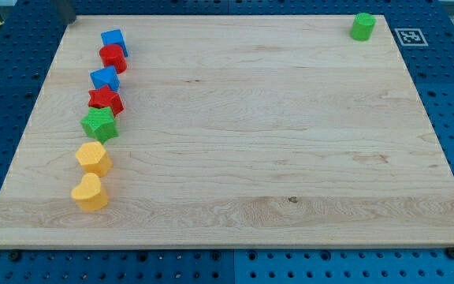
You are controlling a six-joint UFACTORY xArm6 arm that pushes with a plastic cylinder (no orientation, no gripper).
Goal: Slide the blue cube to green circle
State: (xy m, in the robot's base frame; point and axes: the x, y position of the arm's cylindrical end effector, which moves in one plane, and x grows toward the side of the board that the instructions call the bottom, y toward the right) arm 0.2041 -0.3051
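Two yellow blocks [91, 192] lowest left, then green star [99, 124], two red, two blue blocks upward to blue cube [113, 41]; green circle [362, 26] upper right; my tip at the top edge, upper left.

My tip is showing at the view's top edge, toward the left. Down the wooden surface [251, 142] along the view's left are lying a blue cube [113, 41], a red cylinder [113, 57], another blue block [105, 78], a red star [106, 100], a green star [99, 124] and two yellow blocks [94, 158] [91, 192]. The green circle [362, 26] is sitting well apart, at the view's top right.
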